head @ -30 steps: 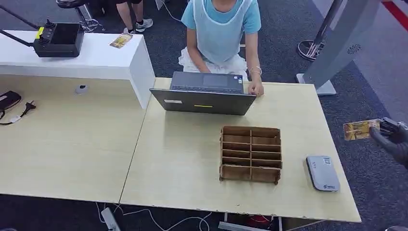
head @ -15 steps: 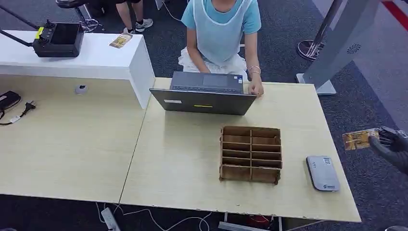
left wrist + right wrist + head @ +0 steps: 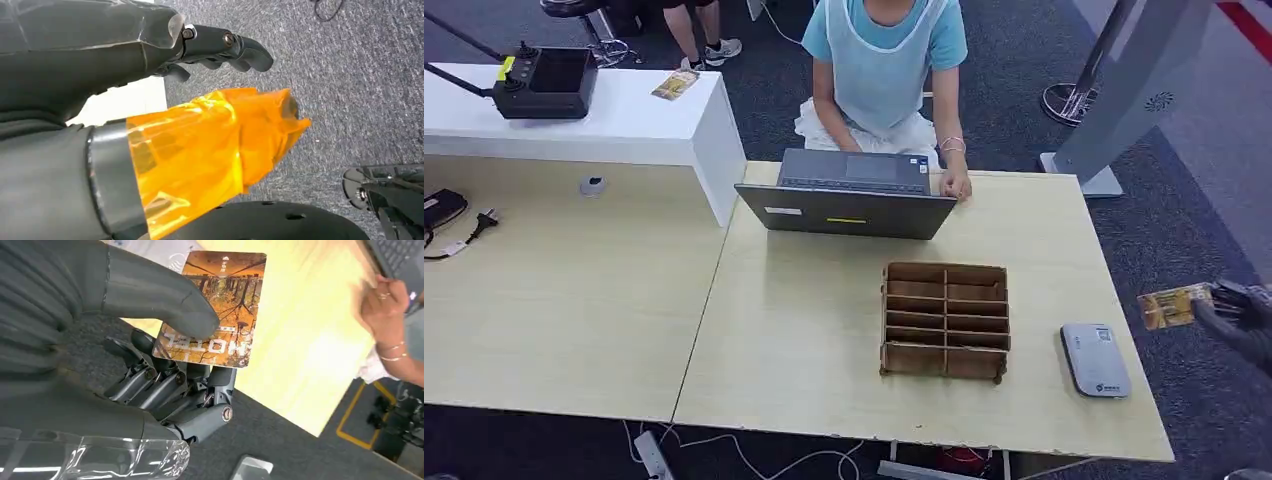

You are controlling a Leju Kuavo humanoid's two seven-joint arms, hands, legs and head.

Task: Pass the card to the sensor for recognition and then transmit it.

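Right hand and hotel key card lower than before, card pinched under thumb (off the table's right edge, beside the grey card reader), left hand fingers extended, holding nothing.

One readable word, on the card.

In the right wrist view the card, pinched under the thumb of the right hand, carries the word "HOTEL" in white capitals across a print of trees in orange tones; the word appears upside down and the thumb covers part of it. A small white mark and a line of tiny lettering at the card's opposite edge are too small to read. The sensor near the table's right edge bears a small logo, unreadable.
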